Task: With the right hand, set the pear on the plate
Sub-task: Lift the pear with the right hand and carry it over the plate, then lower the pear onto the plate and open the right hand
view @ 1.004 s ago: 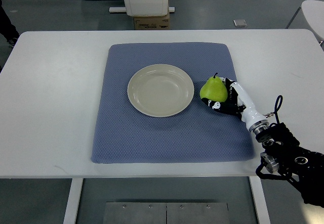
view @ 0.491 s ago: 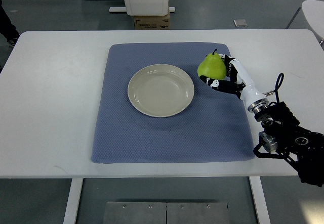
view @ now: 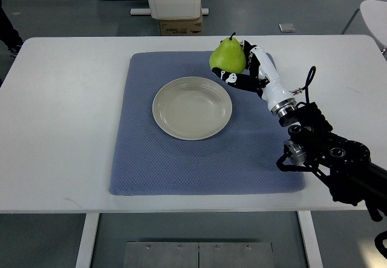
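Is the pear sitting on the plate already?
No, the pear is held in the right hand past the plate's far right rim, and the plate has nothing on it.

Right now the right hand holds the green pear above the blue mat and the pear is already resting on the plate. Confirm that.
Not quite. The right hand does hold the green pear above the blue mat, but the pear is not on the plate. The top view shows it in the hand, beyond the plate's far right rim; the plate is empty.
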